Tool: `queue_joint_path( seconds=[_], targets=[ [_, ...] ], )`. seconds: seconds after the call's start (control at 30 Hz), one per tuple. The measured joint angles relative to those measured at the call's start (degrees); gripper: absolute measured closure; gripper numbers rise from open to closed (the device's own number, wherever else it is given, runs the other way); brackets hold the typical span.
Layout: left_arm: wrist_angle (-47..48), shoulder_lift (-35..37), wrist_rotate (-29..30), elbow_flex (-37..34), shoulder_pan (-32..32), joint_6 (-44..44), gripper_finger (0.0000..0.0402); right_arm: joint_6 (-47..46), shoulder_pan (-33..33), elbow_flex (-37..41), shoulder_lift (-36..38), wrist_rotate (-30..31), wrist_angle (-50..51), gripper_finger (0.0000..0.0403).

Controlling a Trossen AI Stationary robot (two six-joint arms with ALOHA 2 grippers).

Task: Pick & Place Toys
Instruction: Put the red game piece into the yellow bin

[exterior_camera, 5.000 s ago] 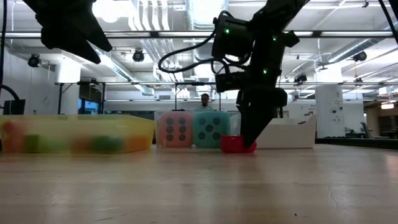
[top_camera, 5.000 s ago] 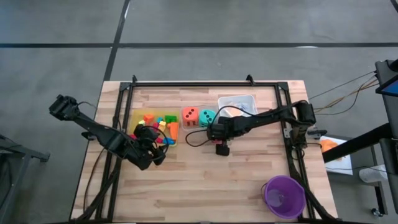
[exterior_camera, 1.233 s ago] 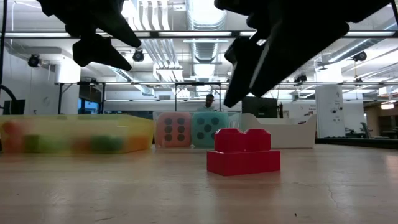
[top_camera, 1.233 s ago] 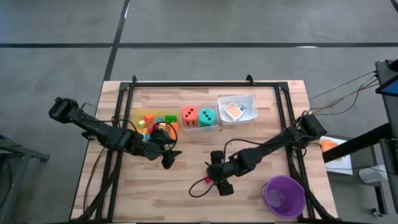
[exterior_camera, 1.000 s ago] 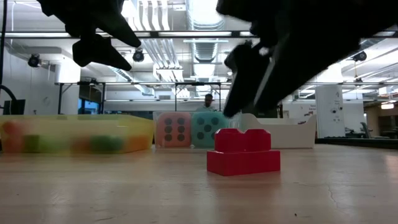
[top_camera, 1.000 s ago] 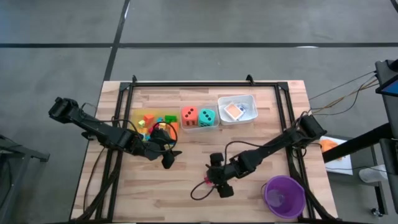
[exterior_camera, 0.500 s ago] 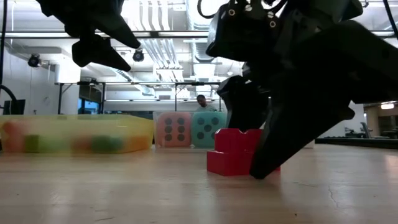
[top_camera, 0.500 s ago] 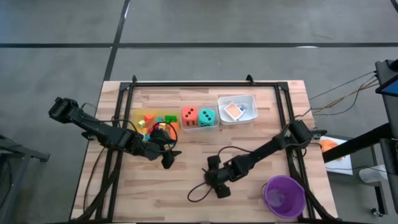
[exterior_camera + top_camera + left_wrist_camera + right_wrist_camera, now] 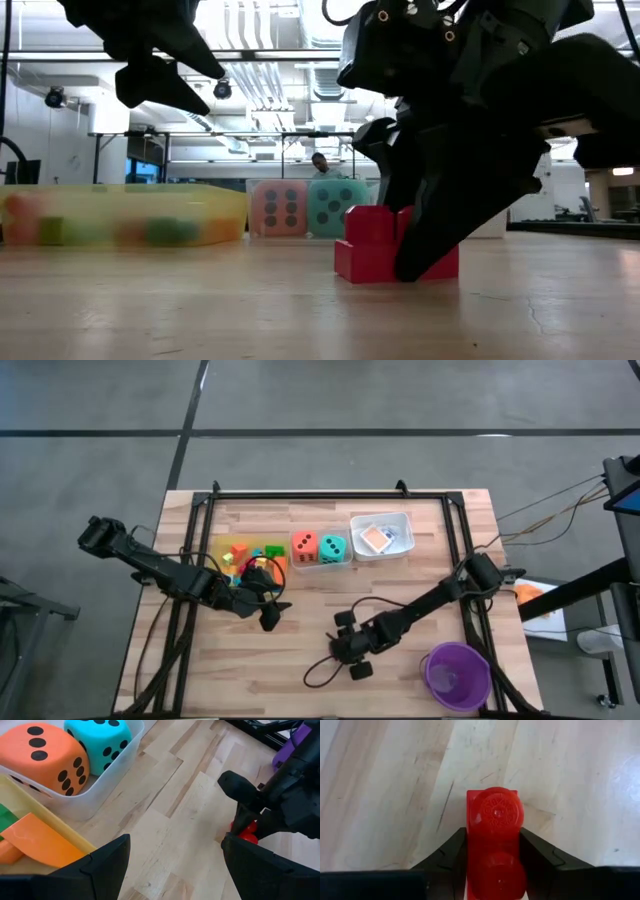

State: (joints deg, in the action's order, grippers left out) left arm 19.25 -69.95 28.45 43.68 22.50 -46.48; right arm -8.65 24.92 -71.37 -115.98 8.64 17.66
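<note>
One red block (image 9: 495, 840) sits on the bare wooden table (image 9: 300, 680), well apart from the trays at the far side, and it lies directly between the fingers (image 9: 445, 855) of the right gripper (image 9: 352, 652). In the right wrist view its two studs line up along the direction the gripper points, so the long axis runs parallel to the fingers and the pads face its long side walls. The fingers flank the block closely on both sides; they look to be touching or all but touching it, so the gripper is closing on the block and not yet carrying it, since the low view shows the block (image 9: 372, 255) resting flat on the wood. No sideways correction seems needed: squeezing and lifting straight up should do.

Farther off, the left gripper (image 9: 268, 615) hovers with its fingers spread wide and nothing between them, beside the yellow tray (image 9: 218, 552) of small coloured blocks (image 9: 245, 555). The orange die (image 9: 305, 546) and teal die (image 9: 333, 547) sit in the clear tray (image 9: 107, 780), next to the white tray (image 9: 404, 520) with cards (image 9: 377, 538). The purple cup (image 9: 457, 675) stands near the right arm.
</note>
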Motion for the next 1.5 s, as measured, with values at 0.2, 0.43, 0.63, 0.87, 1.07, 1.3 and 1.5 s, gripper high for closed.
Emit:
queue_joint_path(
  seconds=[0.2, 0.43, 0.63, 0.87, 1.07, 1.3, 1.5],
  targets=[
    [-0.1, 0.0, 0.0, 0.0, 0.0, 0.1, 0.009, 1.1, 0.0, -1.4, 0.1, 5.2, 0.7, 0.0275],
    [-1.4, 0.0, -1.1, 0.0, 0.0, -1.1, 0.009, 0.6, 0.4, -4.1, 2.4, 17.3, 0.5, 0.0275],
    [-9.5, -1.0, 0.9, 0.0, -0.4, -7.3, 0.009, 2.2, 1.4, -7.4, 5.1, 32.4, 0.3, 0.0275],
    [-20.5, -4.4, 0.4, 0.0, -0.6, -4.8, 0.009, 4.6, 2.0, -12.4, 5.5, 41.7, 1.9, 0.0275],
    [-24.8, -4.9, -1.7, 0.0, -0.6, -4.3, 0.009, 4.9, 1.9, -13.5, 5.3, 45.8, 5.0, 0.0275],
    [-29.0, -7.1, -2.6, 0.0, -0.6, -3.9, 0.009, 6.5, 1.9, -13.5, 5.2, 48.8, 4.6, 0.0275],
    [-33.2, -9.1, -3.0, 0.0, -0.9, -3.0, 0.009, 8.2, 1.8, -13.7, 5.2, 49.9, 4.3, 0.0275]
  ],
)
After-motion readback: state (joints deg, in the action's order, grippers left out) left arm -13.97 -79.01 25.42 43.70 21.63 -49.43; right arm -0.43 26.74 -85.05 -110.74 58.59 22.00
